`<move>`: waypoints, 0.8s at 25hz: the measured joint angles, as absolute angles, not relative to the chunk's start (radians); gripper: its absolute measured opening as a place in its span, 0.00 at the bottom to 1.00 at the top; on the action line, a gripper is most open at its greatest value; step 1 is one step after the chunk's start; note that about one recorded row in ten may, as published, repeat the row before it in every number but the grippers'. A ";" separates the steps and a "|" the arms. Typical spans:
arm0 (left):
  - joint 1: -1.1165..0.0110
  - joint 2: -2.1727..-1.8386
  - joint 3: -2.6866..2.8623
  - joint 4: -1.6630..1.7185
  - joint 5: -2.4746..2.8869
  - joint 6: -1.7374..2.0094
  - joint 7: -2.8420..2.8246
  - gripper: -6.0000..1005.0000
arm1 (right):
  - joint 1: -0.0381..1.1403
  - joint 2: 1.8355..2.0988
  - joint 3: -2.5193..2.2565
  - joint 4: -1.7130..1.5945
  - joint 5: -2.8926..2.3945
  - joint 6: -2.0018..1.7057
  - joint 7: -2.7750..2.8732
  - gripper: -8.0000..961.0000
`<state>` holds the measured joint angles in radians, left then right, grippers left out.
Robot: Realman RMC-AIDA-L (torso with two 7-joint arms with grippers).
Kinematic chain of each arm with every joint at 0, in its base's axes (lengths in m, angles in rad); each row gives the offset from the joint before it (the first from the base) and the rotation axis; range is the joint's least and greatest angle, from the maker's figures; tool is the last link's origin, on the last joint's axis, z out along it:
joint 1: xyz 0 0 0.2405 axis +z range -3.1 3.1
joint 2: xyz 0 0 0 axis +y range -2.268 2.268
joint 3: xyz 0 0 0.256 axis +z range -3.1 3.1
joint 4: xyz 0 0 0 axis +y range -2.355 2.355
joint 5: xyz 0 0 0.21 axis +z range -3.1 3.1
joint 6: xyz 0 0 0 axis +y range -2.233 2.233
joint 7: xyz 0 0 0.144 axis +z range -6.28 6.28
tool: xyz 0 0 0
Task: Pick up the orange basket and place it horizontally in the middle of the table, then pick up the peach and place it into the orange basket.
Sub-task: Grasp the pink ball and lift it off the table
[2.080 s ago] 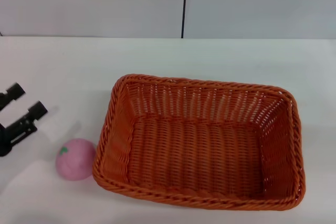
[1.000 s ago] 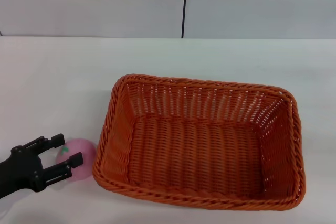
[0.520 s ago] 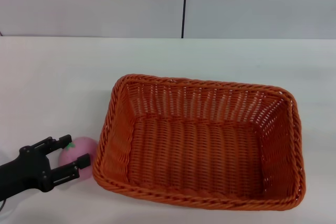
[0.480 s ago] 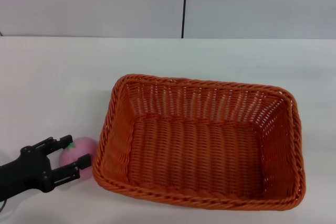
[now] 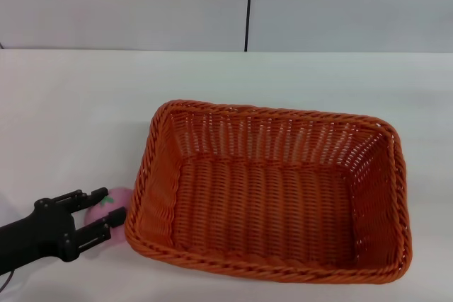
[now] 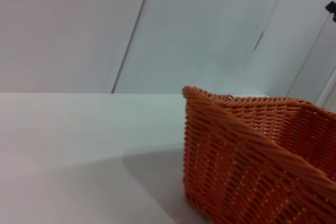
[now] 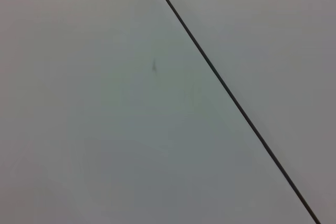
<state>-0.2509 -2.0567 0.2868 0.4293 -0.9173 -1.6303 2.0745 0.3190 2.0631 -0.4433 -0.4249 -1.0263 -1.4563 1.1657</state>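
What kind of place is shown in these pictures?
Probably a robot test bench or lab, not a home: a bare white table against a plain grey-white panelled wall, holding only an orange basket and a toy peach, with the left gripper around the peach.

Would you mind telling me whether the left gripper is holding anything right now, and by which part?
Nothing is held yet. The left gripper is open, its fingers straddling the peach beside the orange basket.

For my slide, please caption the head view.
Left gripper open around the peach, beside the empty orange basket.
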 joint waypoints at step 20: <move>-0.252 -2.054 0.268 0.434 -0.923 -1.638 2.074 0.24 | 0.331 2.062 -0.429 -0.415 -1.026 -1.436 1.166 0.58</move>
